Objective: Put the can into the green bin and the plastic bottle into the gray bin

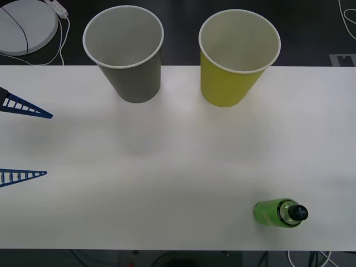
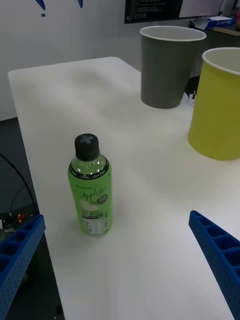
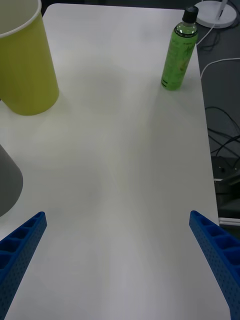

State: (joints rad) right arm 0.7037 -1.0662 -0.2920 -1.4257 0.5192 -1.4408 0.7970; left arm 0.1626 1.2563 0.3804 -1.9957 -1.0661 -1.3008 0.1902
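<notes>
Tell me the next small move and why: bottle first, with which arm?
Probably ease the right pincer forward to straddle the plastic bottle. It stands upright near the table's right front edge, right before that open pincer and untouched. The left pincer waits open at the far left; the gray bin looks empty.

The left pincer (image 1: 25,144) is at the left edge of the front view, above the bench (image 1: 167,167). Its two blue ribbed fingers (image 1: 28,108) point to the right and stand wide apart, with nothing between them. The right pincer (image 2: 120,280) has its fingers (image 2: 215,250) at the two bottom corners of its wrist view, also spread wide, and it holds nothing.
</notes>
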